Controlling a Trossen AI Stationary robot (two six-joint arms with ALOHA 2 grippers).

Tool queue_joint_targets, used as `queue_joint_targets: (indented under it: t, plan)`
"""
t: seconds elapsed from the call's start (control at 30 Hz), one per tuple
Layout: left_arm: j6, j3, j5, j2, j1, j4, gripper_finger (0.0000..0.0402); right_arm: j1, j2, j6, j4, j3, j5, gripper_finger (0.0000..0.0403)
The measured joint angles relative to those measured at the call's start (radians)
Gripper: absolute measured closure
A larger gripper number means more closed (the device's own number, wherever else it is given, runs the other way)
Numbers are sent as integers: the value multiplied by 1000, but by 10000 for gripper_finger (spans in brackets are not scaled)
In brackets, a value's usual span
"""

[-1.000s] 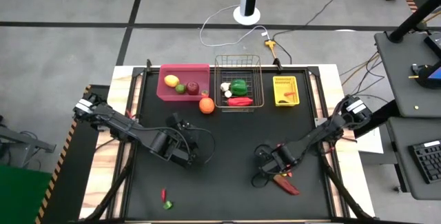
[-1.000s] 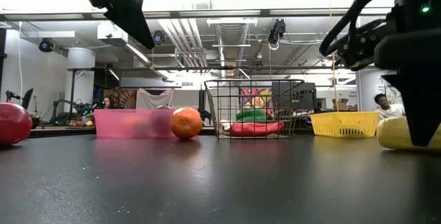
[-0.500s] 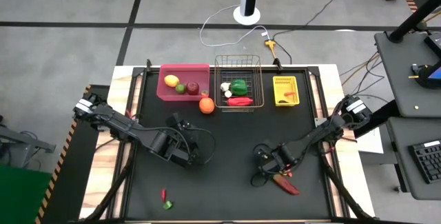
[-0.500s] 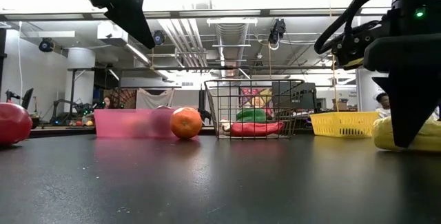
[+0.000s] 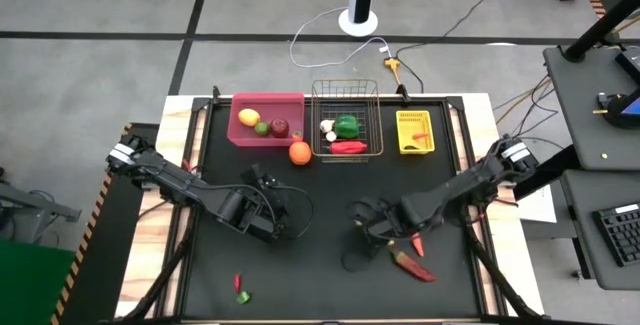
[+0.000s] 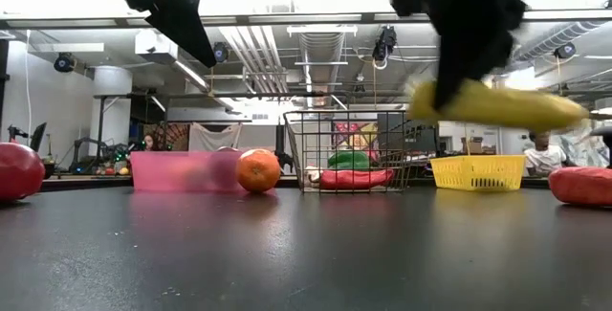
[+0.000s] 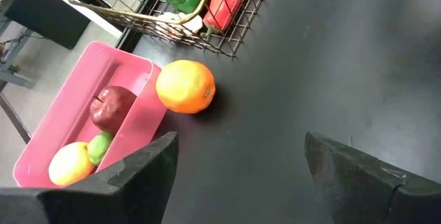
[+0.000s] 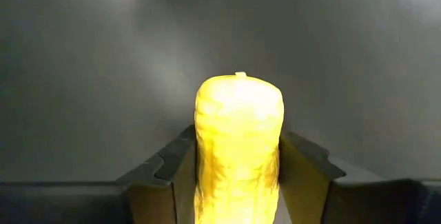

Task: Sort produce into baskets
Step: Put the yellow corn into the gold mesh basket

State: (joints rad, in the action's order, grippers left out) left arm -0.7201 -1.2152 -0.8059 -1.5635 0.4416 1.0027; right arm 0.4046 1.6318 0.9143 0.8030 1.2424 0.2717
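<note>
- The right pincer (image 8: 238, 176) is closed on a yellow corn cob (image 8: 238, 141). The cob is cylindrical with a bumpy, kernelled surface, and one dark finger presses each of its sides.
- In the low view the corn cob (image 6: 497, 105) hangs level, clear above the bench (image 6: 306, 254), beneath the right arm.
- The bench top is a matte black sheet with a faint sheen. A pale wooden border (image 5: 165, 225) frames it.
- The wire-mesh basket (image 5: 345, 90) stands at the far edge of the bench. It holds a glossy green pepper (image 5: 346, 125), a red pepper (image 5: 348, 147) and white garlic (image 5: 327, 125).
- The pink bin (image 5: 268, 100), smooth plastic, stands just beside the basket, on its left. It holds a lemon (image 5: 249, 117), a lime (image 5: 261, 128) and a dark red apple (image 5: 281, 126).
- The yellow bin (image 5: 413, 117), narrow plastic with slotted walls, stands to the right of the basket, apart from it. A small red item lies in it; which one cannot be told.
- An orange (image 5: 299, 152) with a dimpled skin lies on the bench, touching or just beside the basket's near left corner.
- The left pincer (image 7: 238, 165) hovers near of the basket, its fingers spread wide with nothing between them.
- Two red chillies (image 5: 412, 263) lie well near of the basket, just beside the right arm.
- A small red piece and a green piece (image 5: 241, 290) lie near the bench's near edge, left of the basket's line.
- The stretch of bench between the right pincer (image 5: 362, 215) and the basket is open.
</note>
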Motion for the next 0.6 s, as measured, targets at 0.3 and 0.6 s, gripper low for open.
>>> queue_joint_targets:
  t: [0.3, 0.6]
  plan:
    - [1, 0, 69, 0, 2, 30, 106, -123, 0, -440, 12, 258, 3, 246]
    - [-136, 0, 195, 0, 15, 176, 106, -349, -1, -861, 20, 377, 3, 247]
